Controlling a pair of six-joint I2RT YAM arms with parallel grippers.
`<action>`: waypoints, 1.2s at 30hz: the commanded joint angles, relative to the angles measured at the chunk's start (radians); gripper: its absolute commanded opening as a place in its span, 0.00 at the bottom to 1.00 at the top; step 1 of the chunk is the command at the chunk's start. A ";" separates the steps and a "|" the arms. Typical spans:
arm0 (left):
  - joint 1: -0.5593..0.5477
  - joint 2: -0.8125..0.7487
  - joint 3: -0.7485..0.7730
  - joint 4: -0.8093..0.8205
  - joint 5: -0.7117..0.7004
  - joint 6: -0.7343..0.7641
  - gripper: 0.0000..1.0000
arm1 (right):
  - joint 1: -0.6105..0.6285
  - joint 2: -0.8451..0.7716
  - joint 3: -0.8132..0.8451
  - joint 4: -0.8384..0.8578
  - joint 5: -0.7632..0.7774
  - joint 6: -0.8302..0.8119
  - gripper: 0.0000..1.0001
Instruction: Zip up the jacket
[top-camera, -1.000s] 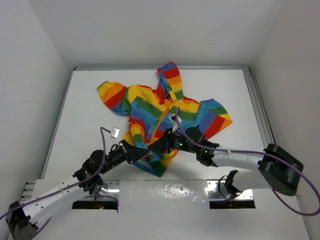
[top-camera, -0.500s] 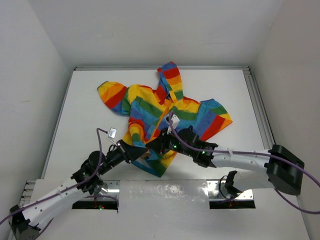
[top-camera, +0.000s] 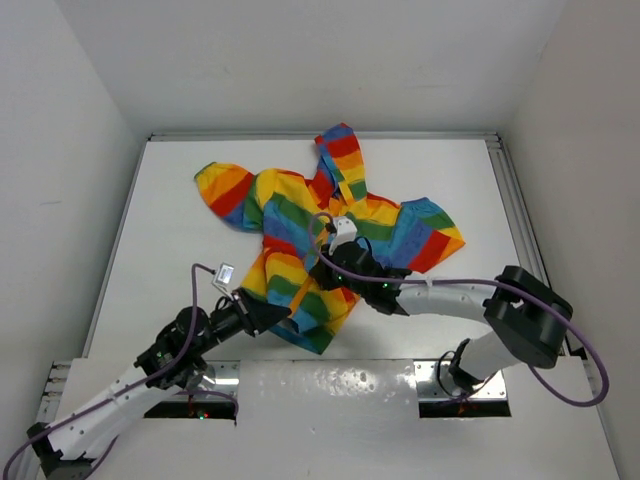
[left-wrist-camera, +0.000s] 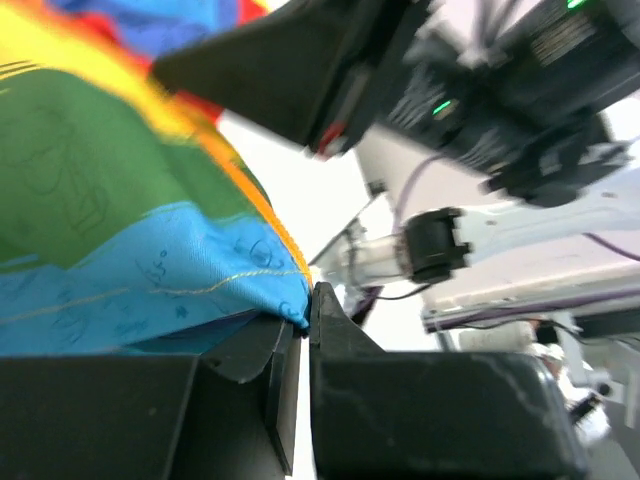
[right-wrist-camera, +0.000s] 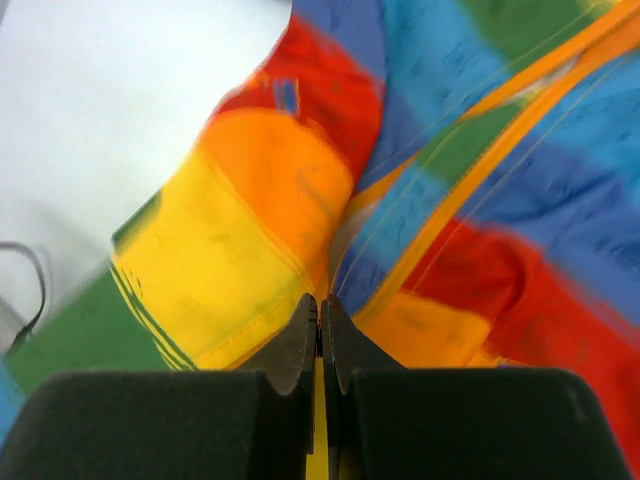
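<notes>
The rainbow-striped jacket (top-camera: 290, 215) lies flat on the white table, hood at the far side. My left gripper (top-camera: 272, 312) is shut on the blue corner of its bottom hem, next to the orange front trim, as the left wrist view shows (left-wrist-camera: 307, 300). My right gripper (top-camera: 322, 265) is on the jacket's front, some way up from the hem. In the right wrist view it (right-wrist-camera: 322, 305) is shut at the point where the two orange zipper trims (right-wrist-camera: 480, 170) meet. The zipper pull is hidden between the fingers.
White walls close in the table on three sides. A metal rail (top-camera: 515, 220) runs along the right edge. My right arm (left-wrist-camera: 480, 100) fills the upper part of the left wrist view, just above the held hem. The arm bases and mounting plates (top-camera: 465, 385) sit at the near edge.
My right gripper has moved up the jacket's front, away from the hem and toward the hood. My left gripper keeps hold of the hem and has drawn back slightly toward the near left.
</notes>
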 joint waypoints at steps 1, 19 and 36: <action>-0.006 -0.104 0.066 -0.064 -0.032 0.024 0.00 | -0.073 0.024 0.110 -0.073 0.107 -0.098 0.00; -0.006 -0.057 0.674 -0.478 -0.551 0.269 0.00 | -0.732 0.475 0.882 -0.434 0.107 -0.200 0.00; -0.009 0.451 0.675 -0.257 -0.577 0.291 0.70 | -0.606 0.032 0.645 -0.500 -0.091 -0.196 0.64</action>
